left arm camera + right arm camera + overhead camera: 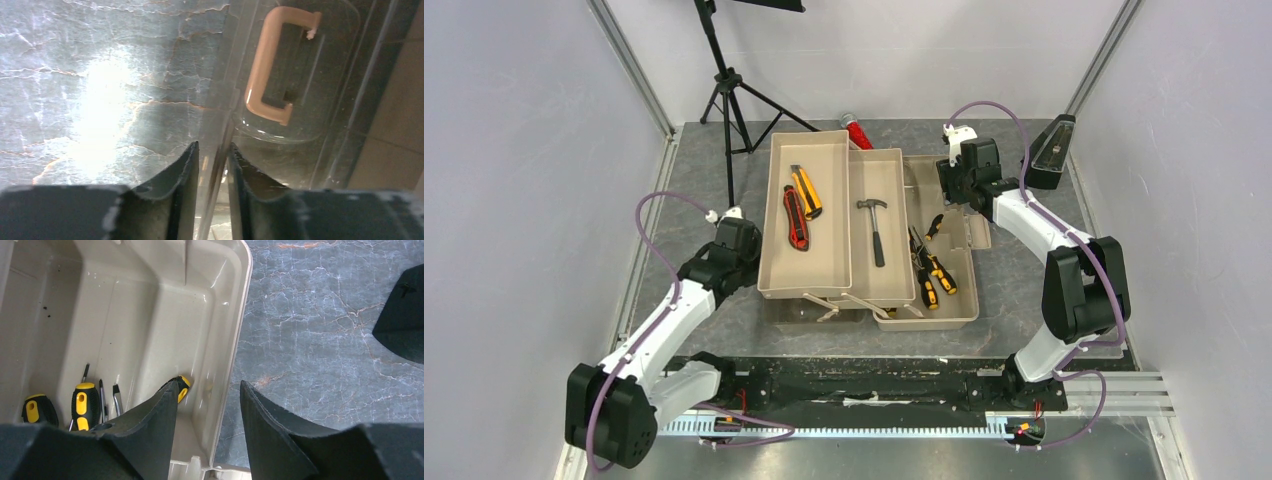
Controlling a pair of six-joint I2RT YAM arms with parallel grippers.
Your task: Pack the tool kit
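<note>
Toolbox [150, 315] rim between right gripper [209, 384] jaws

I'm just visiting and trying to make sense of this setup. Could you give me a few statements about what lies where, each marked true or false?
1. The hammer shares a tray with both knives. False: it lies alone in the middle tray; the orange utility knife and red utility knife lie in the neighbouring tray.
2. The screwdrivers lie in the toolbox base. True.
3. The right gripper holds a screwdriver. False: its open fingers straddle the toolbox wall.
4. The left gripper has a finger on either side of the clear lid edge. True.
</note>
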